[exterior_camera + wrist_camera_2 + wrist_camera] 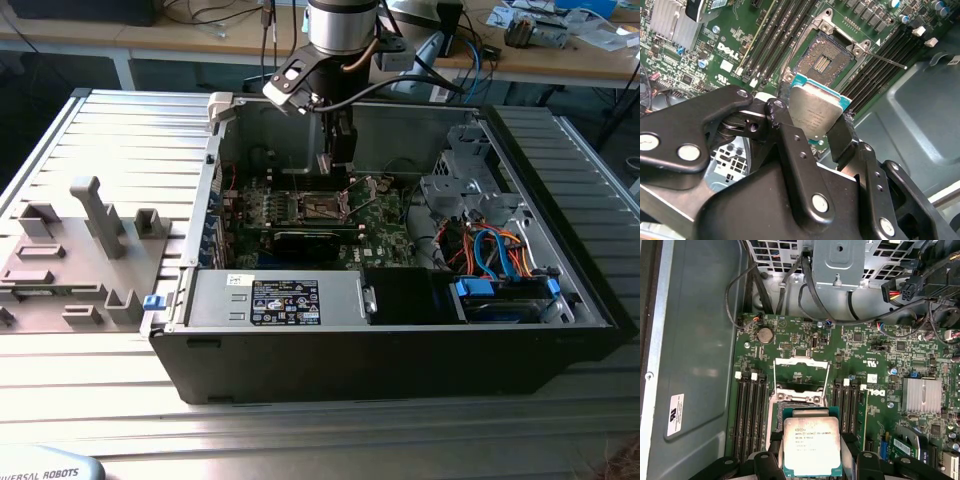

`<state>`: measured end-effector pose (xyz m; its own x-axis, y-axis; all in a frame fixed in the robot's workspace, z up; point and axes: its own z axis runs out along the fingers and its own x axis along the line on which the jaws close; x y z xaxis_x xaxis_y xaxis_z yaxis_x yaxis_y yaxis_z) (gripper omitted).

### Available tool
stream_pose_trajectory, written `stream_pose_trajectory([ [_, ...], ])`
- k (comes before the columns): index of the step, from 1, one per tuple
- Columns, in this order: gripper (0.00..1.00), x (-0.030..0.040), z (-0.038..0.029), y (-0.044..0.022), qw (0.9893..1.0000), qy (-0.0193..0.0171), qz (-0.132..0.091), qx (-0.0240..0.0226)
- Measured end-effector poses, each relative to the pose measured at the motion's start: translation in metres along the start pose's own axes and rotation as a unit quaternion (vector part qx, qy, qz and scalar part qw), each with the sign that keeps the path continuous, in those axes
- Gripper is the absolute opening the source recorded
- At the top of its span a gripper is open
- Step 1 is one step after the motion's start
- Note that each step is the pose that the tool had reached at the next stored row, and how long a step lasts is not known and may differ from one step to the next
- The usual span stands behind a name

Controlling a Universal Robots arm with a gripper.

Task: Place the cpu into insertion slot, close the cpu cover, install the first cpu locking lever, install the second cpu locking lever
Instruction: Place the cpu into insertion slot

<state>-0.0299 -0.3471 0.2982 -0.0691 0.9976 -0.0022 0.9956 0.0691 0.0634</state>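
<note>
Flanking the small square black insertion slot on two opposite sides, rows of long black memory slots crowd it closely, so the free room lies straight above it. The thin silvery square-framed cpu cover stands swung up off the slot. A thin bare-metal locking lever juts out loose over the memory slots beside it. The slot holds nothing; its dark centre and contact field lie bare.

The green motherboard lies flat at the bottom of the open black and grey steel computer case, whose walls rise around it. The case rests on a ribbed grey metal table. Blue and orange cables sit inside the case toward the exterior view's right.

The arm drops from above into the case, and its black gripper points down over the slot. Its two black fingers are closed partway, clamping the small flat square cpu, dull silver-grey on top, by two opposite edges. In both wrist views the cpu hangs just short of the slot, above the board, not seated.
</note>
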Motion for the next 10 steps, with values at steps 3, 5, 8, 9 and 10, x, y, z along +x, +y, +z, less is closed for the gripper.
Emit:
stream_pose_trajectory([
  [3, 0.54, 0.0, 0.0001, 0.0, 1.0, -0.0001, 0.002, 0.0],
  [5, 0.54, 0.0, 0.0001, 0.0, 1.0, -0.0002, 0.004, 0.0],
  [8, 0.54, 0.0, 0.0001, 0.0, 1.0, -0.0004, 0.006, 0.0],
  [9, 0.54, 0.0, 0.0001, 0.0, 1.0, -0.0004, 0.007, 0.0],
  [10, 0.54, 0.0, 0.0001, 0.0, 1.0, -0.0005, 0.007, 0.0],
])
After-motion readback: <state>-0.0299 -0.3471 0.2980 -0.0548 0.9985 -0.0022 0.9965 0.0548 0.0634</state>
